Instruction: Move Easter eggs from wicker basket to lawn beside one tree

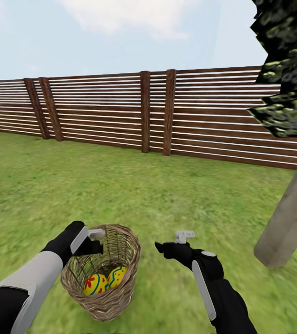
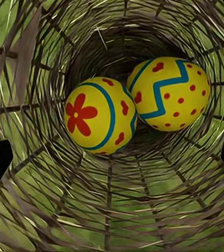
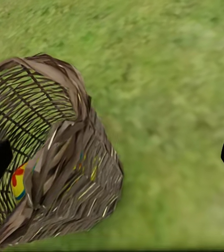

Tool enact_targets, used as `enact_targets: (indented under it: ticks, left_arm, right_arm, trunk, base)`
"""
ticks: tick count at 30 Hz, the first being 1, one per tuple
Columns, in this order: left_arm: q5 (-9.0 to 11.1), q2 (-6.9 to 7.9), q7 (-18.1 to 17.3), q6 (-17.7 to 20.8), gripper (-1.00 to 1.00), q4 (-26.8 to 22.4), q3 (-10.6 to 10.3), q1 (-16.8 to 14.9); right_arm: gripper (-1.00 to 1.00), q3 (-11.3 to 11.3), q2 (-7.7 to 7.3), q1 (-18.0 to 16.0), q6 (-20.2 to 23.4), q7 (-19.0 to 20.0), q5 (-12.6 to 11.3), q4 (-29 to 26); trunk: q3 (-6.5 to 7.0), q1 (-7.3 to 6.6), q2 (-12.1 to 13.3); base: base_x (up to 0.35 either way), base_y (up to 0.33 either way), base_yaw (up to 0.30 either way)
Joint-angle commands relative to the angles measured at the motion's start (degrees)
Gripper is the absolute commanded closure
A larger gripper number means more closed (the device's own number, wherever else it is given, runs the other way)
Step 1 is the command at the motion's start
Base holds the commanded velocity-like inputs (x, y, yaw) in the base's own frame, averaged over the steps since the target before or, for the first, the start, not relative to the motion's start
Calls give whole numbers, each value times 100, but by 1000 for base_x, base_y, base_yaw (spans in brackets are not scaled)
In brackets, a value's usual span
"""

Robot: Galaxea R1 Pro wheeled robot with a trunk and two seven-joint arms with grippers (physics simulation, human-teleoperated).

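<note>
The wicker basket [image 1: 103, 278], open woven twigs, stands on the mottled lawn [image 1: 120, 185]. Two glossy eggs touch inside: flower egg [image 2: 98, 116], zigzag egg [image 2: 169, 94]. Left tool [image 1: 96, 239] sits at the rim, right tool [image 1: 171, 241] just beside; both spread apart. The smooth tree [image 1: 289, 218] trunk stands near.

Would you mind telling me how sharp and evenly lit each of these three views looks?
Head view: fence crisp, near lawn smeared, flat light, no cast shadows. Left wrist view: two eggs sharp and glossy, wicker basket weave stretched toward the edges. Right wrist view: soft throughout, grass blurred, basket rim fuzzy.
</note>
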Motion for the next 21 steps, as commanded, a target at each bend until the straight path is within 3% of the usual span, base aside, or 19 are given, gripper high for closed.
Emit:
enact_targets:
  ticks: [1, 4, 14, 21]
  left_arm:
    - [62, 7, 44, 16, -100, -10, -43, -3]
    - [61, 7, 44, 15, -100, -26, -45, -3]
    - [61, 1, 44, 15, -100, -48, -46, -3]
    - [61, 0, 45, 15, -100, -49, -46, -3]
  right_arm:
    - [-100, -3, 1, -3, 30, -16, -52, -6]
    - [-100, -3, 1, -3, 30, -16, -52, -5]
    - [-100, -3, 1, -3, 30, -16, -52, -6]
    - [-100, -3, 1, -3, 27, -16, -52, -6]
  trunk:
    - [-29, 1, -4]
    - [-95, 9, -8]
    - [-95, 9, -8]
    - [-95, 9, -8]
  base:
    - [0, 0, 0]
    - [0, 0, 0]
    - [1, 0, 0]
    - [160, 19, 0]
